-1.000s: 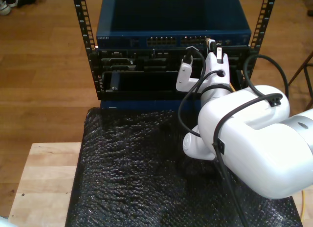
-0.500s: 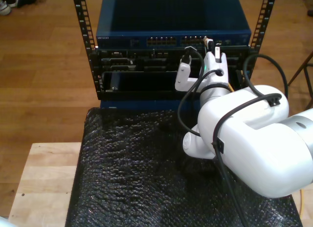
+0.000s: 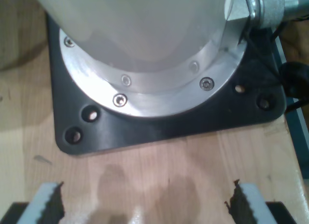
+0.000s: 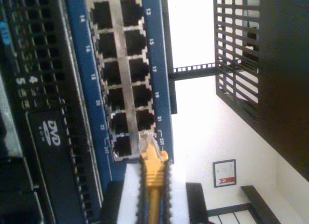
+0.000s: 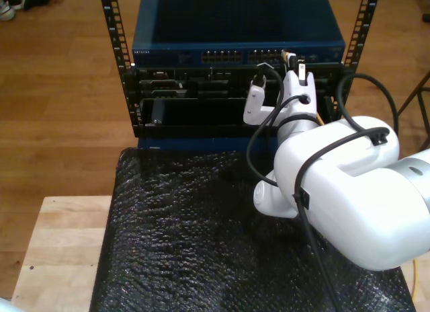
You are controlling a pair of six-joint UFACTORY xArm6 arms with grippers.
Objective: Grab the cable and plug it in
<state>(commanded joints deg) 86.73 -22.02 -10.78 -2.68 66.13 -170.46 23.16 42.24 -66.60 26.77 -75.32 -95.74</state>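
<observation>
In the second wrist view my second gripper (image 4: 154, 195) is shut on the yellow-orange cable (image 4: 154, 175), which runs up between its pale fingers (image 4: 128, 197). The cable's clear-grey plug (image 4: 146, 146) sits at the last ports of the blue switch (image 4: 77, 64). I cannot tell whether the plug is inside a port. In the exterior view my second gripper (image 5: 293, 62) reaches to the switch (image 5: 235, 23) front, toward that view's right. My first gripper (image 3: 147, 204) is open over bare wood beside a black base plate (image 3: 159, 122), with nothing between its fingertips.
The switch sits atop a black rack (image 5: 114, 43), with dark equipment (image 5: 195, 90) below it. A black bubble mat (image 5: 188, 238) covers the wooden table (image 5: 60, 245). Thick black arm cables (image 5: 259, 144) loop beside the white second arm (image 5: 342, 191).
My second gripper, holding the cable, nudged toward the exterior view's left and then back right at the switch front. The plug stays at the same ports.
</observation>
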